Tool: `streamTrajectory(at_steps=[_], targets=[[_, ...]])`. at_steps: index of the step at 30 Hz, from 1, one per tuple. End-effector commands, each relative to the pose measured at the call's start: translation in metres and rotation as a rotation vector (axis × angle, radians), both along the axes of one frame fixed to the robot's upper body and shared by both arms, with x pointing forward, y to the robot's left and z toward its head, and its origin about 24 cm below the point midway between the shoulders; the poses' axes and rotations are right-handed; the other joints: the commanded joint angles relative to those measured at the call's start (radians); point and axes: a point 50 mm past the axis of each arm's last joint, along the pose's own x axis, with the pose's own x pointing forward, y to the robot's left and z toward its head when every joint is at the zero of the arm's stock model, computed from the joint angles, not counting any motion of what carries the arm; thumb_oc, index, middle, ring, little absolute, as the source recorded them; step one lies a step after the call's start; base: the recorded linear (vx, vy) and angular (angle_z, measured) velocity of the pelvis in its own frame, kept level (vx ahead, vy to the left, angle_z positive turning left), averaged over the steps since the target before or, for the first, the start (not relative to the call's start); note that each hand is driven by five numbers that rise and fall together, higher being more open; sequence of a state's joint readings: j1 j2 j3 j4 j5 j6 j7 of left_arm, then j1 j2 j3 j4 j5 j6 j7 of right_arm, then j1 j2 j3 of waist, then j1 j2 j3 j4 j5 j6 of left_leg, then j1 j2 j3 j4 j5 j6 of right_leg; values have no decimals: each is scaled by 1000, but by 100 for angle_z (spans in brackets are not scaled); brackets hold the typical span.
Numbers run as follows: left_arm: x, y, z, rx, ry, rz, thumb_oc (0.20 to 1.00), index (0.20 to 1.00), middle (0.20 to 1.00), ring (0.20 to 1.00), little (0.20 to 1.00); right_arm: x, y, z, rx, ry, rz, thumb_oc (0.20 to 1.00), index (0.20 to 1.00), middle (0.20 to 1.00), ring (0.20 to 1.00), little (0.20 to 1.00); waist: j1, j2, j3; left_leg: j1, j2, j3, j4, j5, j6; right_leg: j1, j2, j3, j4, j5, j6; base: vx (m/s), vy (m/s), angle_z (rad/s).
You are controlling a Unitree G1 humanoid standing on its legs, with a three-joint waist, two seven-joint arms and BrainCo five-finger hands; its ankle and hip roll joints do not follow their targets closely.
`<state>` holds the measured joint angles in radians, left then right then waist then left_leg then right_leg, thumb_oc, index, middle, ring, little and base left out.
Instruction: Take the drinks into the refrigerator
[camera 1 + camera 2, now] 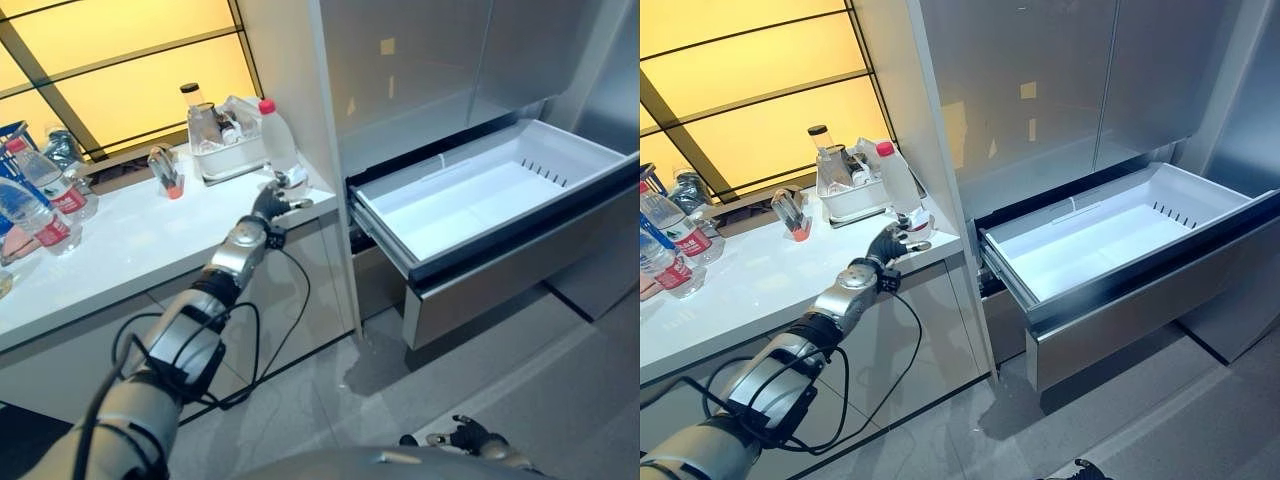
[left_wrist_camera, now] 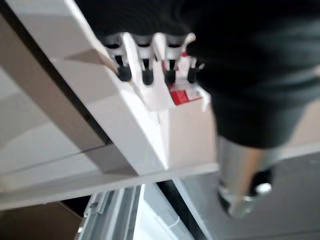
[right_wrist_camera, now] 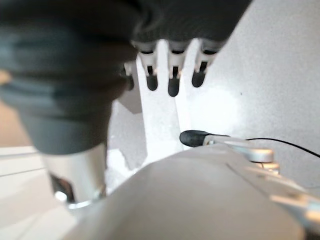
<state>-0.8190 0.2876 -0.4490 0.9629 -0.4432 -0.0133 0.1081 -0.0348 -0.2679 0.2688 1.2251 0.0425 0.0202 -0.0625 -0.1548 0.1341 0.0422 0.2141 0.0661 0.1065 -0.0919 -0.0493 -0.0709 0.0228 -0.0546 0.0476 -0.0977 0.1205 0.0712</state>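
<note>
- So, reaching step: left hand [image 1: 272,205] out over the corner of the white counter [image 1: 130,245], right up at the foot of the red-capped bottle [image 1: 277,140].
- Fingers relaxed and spread, tips just short of the bottle's red label going by the left wrist view; nothing gripped yet.
- Right hand [image 1: 466,436] hanging low near the floor, fingers loosely straight in its own wrist view, holding nothing.
- Fridge drawer [image 1: 478,195] already pulled out, white tub bare, right beside the counter.
- More drinks on the counter: a white tray [image 1: 228,160] with a bottle just behind the target, plus a few water bottles [image 1: 40,200] at the far end.
- Next, probably: nudge forward, wrap fingers and thumb round the bottle's lower body, lift straight up, then swing across to the drawer.
- Worth watching: bottle close to the counter's edge, so a sloppy push could tip it off.
</note>
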Motion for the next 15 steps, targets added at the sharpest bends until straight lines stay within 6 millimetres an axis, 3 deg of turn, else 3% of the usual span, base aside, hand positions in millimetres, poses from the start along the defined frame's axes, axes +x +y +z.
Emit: streamTrajectory(at_steps=[1, 11, 15], targets=[[7, 4, 6, 17, 2, 29, 1000, 1000, 1000, 1000, 1000, -15, -9, -2, -37, 56, -16, 1000, 1000, 1000, 1000, 1000, -51, -30, 19, -33, -24, -21, 18, -23, 15, 90, -25, -5, 26, -148, 49, 0, 0, 0], [12, -17, 40, -124, -181, 85, 1000, 1000, 1000, 1000, 1000, -15, -10, -2, -48, 15, -85, 1000, 1000, 1000, 1000, 1000, -66, -34, 42, -52, -20, -11, 23, -13, 9, 73, -15, 0, 23, -144, 45, -21, -17, -1], [-3, -9, 33, -175, -216, 42, 1000, 1000, 1000, 1000, 1000, -11, -11, 0, -37, -8, -120, 1000, 1000, 1000, 1000, 1000, -52, -37, 46, -55, -20, -15, 31, -15, 11, 75, -14, 0, 23, -146, 42, -25, -22, -2]])
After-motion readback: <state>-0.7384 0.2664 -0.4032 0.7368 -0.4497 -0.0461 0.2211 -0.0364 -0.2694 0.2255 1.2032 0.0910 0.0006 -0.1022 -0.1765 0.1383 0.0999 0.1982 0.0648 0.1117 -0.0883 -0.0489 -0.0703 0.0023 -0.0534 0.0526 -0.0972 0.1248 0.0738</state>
